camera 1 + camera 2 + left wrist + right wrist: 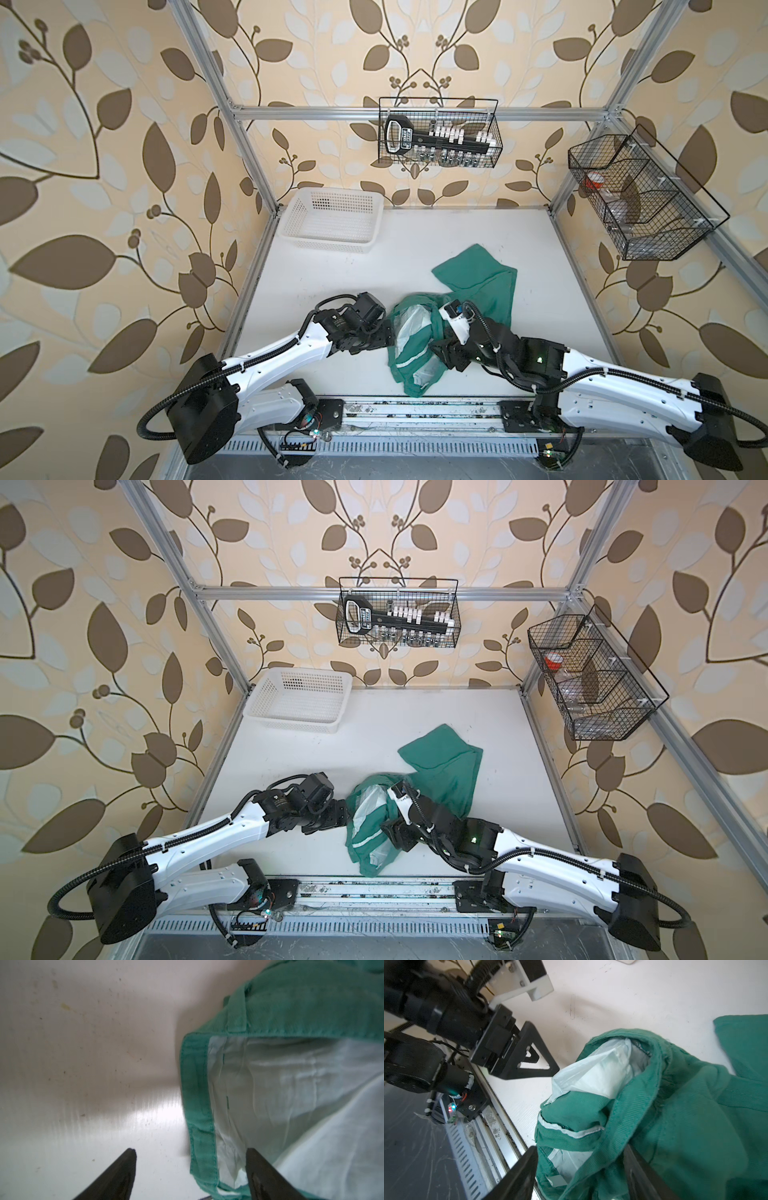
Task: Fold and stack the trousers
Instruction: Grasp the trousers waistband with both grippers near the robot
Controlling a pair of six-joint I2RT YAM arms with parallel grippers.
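Note:
The teal-green trousers (478,276) (446,758) lie crumpled on the white table, waist toward the front and legs toward the back right. The waist is turned open and shows whitish pocket lining (405,328). My left gripper (388,334) (344,811) is at the left edge of the waist. In the left wrist view it (190,1152) is open, with the green waistband (197,1095) between its fingers. My right gripper (438,353) (392,833) is at the waist's right side. In the right wrist view it (580,1153) stands open around bunched waist cloth (695,1115).
A white perforated basket (332,220) (299,700) stands at the table's back left. Two black wire baskets (438,133) (640,195) hang on the frame above. A metal rail (415,409) runs along the front edge, close to the trousers' waist.

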